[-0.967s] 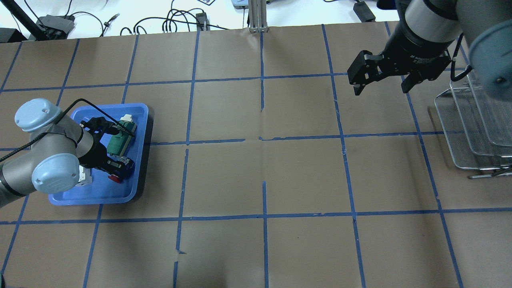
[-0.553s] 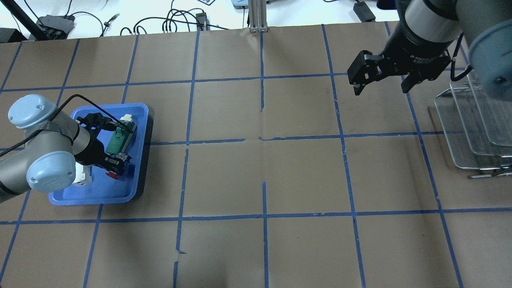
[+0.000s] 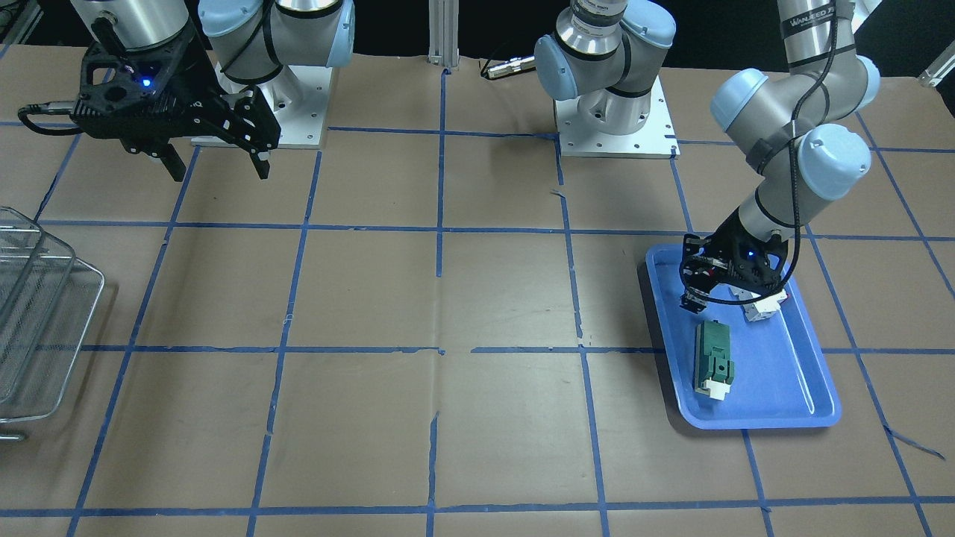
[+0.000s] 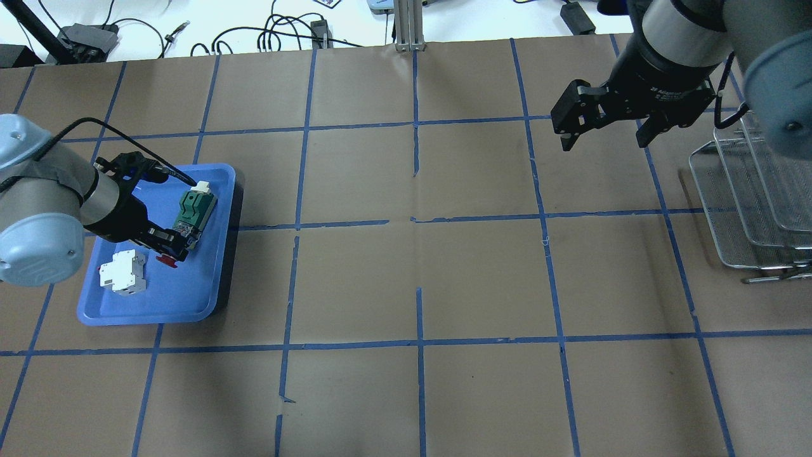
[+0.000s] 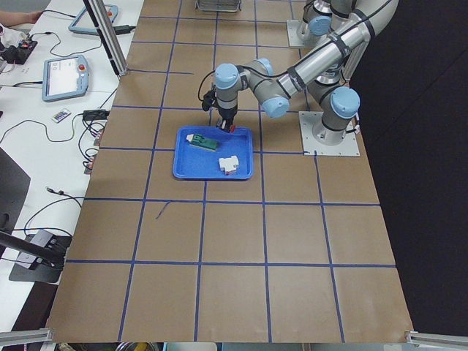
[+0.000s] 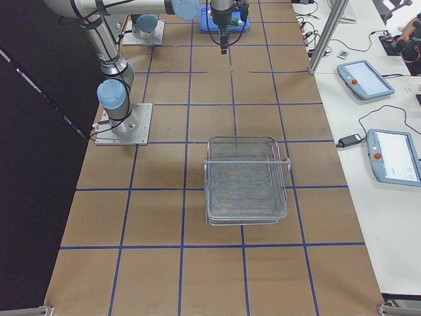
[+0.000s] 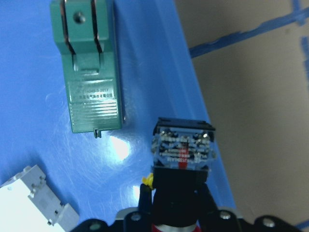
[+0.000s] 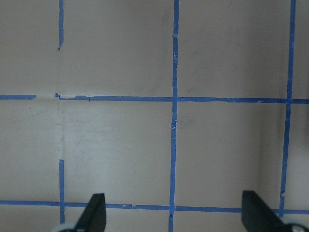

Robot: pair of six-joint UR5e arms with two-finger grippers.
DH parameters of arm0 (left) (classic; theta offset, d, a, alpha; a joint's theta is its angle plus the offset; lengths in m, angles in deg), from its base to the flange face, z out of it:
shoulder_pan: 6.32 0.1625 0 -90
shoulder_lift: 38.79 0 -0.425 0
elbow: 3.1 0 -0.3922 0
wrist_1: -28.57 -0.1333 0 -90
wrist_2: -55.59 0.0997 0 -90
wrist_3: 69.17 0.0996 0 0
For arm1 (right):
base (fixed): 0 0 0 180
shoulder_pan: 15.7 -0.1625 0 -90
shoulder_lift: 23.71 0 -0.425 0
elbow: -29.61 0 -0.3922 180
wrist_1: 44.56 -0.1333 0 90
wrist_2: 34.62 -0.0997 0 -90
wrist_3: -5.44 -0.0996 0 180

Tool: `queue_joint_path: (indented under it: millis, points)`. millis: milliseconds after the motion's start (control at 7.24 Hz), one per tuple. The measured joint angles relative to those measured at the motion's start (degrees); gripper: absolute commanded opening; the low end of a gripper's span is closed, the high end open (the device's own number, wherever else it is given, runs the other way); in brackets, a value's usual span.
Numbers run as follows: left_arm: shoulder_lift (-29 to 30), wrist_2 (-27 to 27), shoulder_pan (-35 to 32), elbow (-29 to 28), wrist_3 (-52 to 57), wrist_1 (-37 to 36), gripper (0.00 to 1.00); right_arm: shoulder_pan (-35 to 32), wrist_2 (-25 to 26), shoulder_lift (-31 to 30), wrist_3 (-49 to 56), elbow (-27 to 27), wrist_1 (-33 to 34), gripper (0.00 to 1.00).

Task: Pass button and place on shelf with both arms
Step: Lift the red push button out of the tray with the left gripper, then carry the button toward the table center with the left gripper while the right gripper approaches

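Note:
My left gripper point(image 4: 166, 245) is shut on the button point(image 4: 167, 259), whose red cap points down and towards me, over the blue tray point(image 4: 158, 306). In the left wrist view the button's black-and-blue body point(image 7: 182, 150) sticks out from the fingers, above the tray's right rim. My right gripper point(image 4: 602, 124) is open and empty, high over the table's far right, next to the wire-mesh shelf point(image 4: 748, 209). The shelf also shows in the front view point(image 3: 37, 321) and in the exterior right view point(image 6: 247, 178).
In the tray lie a green rectangular module point(image 4: 193, 212) and a white breaker point(image 4: 124, 273); both show in the left wrist view, the module point(image 7: 89, 72) and the breaker point(image 7: 29, 198). Brown paper with blue tape lines covers the table. Cables lie beyond the far edge.
My left arm has risen with the button in its grip, uncovering the white breaker. The right arm has stayed where it was.

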Motion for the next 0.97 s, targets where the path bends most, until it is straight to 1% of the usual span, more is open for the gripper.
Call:
queue_joint_path:
  millis: [138,276,415,553,691,829,967]
  points:
    - [-1.76,-2.56,-1.16,-4.19,0.34,7.13,0.04,0.00,0.00,0.00,0.00,0.00,0.00,1.00]
    - [-3.21,-4.79,-3.66,-8.02,0.58,12.85,0.04,0.00,0.02,0.00,0.02,0.00,0.00,1.00]
    - [-4.48,-7.62,-7.44,-10.88,0.82,16.62,0.04,0.03,0.16,0.00,0.12,-0.02,0.00,1.00]
    - [-5.32,-11.90,-11.74,-12.44,1.92,18.67,0.04,0.22,0.44,0.00,0.32,-0.18,-0.02,1.00]
    - [-5.72,-15.91,-15.78,-13.02,5.24,19.44,0.04,0.65,0.85,0.00,0.67,-0.51,-0.02,1.00]
    - [-5.94,-18.65,-19.64,-13.26,9.52,19.57,0.04,1.51,1.75,-0.26,1.05,-1.30,0.04,1.00]
    - [-5.83,-19.58,-23.38,-13.70,11.85,18.99,0.04,3.53,2.62,-0.91,1.29,-2.40,0.07,1.00]
